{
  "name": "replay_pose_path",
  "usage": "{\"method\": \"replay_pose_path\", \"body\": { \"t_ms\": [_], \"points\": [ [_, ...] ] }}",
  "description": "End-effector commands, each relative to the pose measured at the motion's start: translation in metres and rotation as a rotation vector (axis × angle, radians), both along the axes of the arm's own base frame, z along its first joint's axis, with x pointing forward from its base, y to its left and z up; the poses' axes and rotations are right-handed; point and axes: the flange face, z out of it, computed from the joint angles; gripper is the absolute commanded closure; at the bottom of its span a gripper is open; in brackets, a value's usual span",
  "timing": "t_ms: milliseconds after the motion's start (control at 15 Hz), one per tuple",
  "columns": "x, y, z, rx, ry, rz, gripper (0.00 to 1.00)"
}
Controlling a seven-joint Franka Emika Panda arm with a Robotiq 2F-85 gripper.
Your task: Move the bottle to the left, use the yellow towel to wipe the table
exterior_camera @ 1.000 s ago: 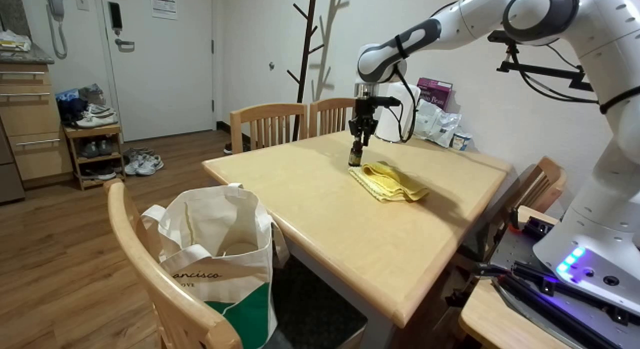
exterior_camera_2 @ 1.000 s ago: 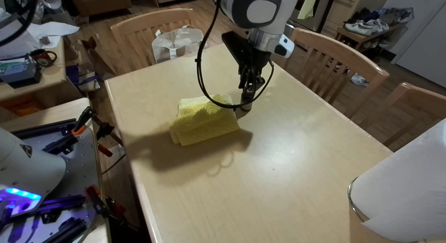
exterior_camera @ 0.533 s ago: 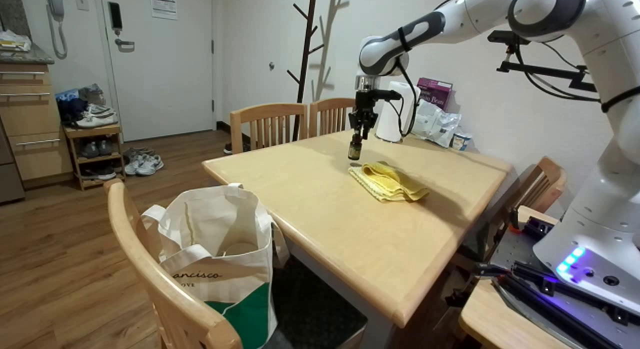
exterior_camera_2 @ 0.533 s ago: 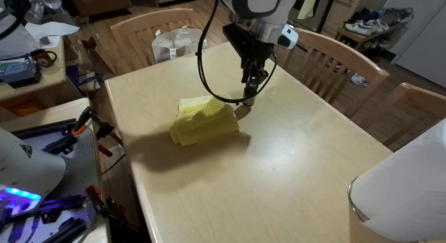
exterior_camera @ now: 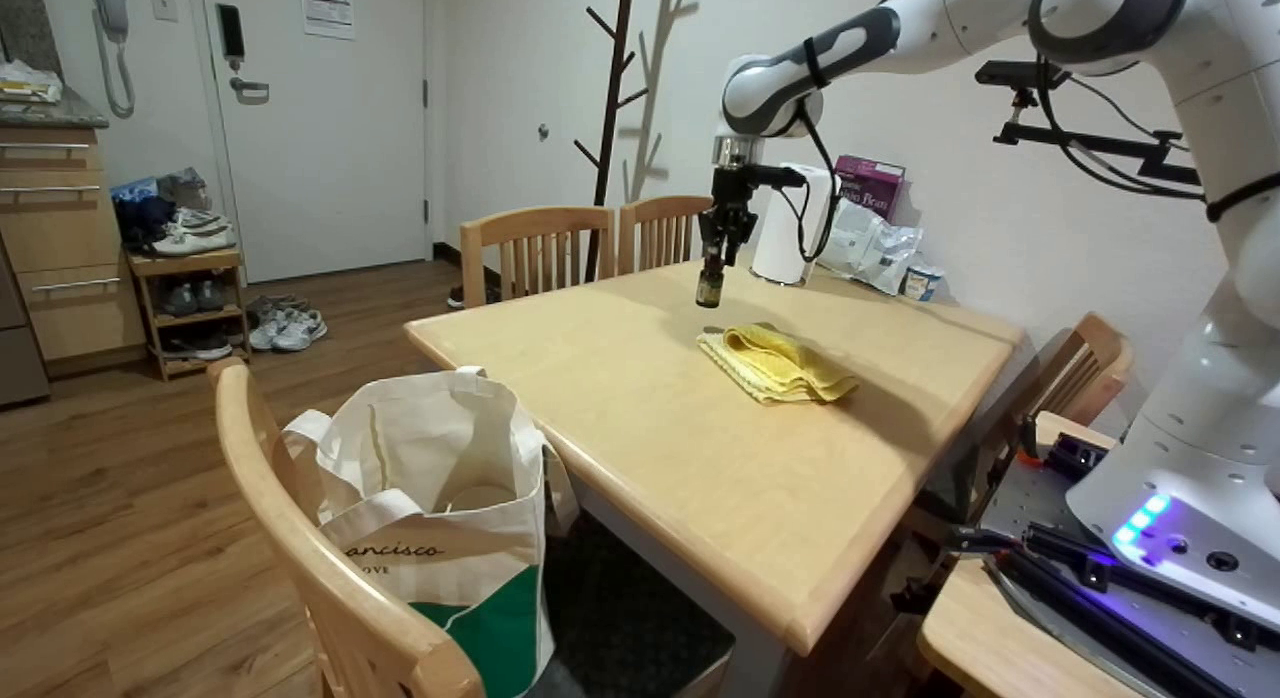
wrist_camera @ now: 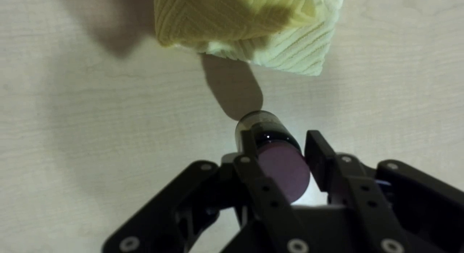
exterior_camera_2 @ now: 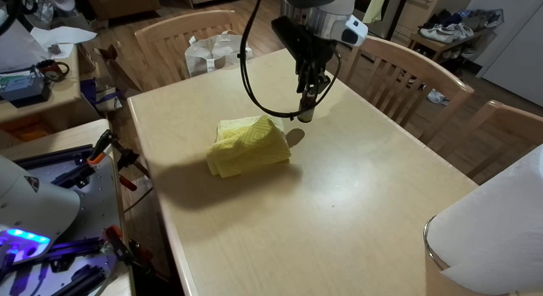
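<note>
In an exterior view, my gripper (exterior_camera: 711,262) is clamping the upper end of the bottle (exterior_camera: 709,293), jaws parted only by the bottle's width. Bottle is hanging roughly upright above the table (exterior_camera: 600,378), near the yellow towel (exterior_camera: 785,366), which is lying folded on the tabletop, toward my base (exterior_camera: 1180,478). A tote bag (exterior_camera: 445,543) is sitting between a chair back (exterior_camera: 262,468) and the table.

In an exterior view, a cable (exterior_camera_2: 242,54) is looping in front of my gripper and partly crossing the bottle. The shadow (exterior_camera_2: 295,137) is falling on the table just beside the towel, apart from the bottle's bottom; I'm holding it clear of the surface. A paper towel roll (exterior_camera_2: 492,232) is standing on the table at the view's right edge; a red mug (exterior_camera_2: 50,70) is resting well apart, at left.

In the wrist view, my fingers (wrist_camera: 320,151) are gripping either side of the bottle at its purplish cap (wrist_camera: 284,171). The bottle's far end is pointing up the view, toward the towel, which is lying at the top, partly cut off. Between them, the shadow is running up to the towel's edge.
</note>
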Motion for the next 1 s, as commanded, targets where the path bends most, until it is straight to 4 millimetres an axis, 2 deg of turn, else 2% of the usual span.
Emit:
{"method": "replay_pose_path", "body": {
  "t_ms": [0,533,667,733,933],
  "points": [
    [-0.005,0.004,-0.006,0.023,0.031,0.024,0.85],
    [-0.013,0.014,-0.056,0.039,0.111,0.036,0.85],
    [-0.013,0.013,-0.059,0.032,0.105,0.024,0.86],
    [-0.013,0.012,-0.061,0.027,0.099,0.009,0.92],
    [-0.012,0.007,-0.058,0.021,0.073,-0.020,0.96]
  ]
}}
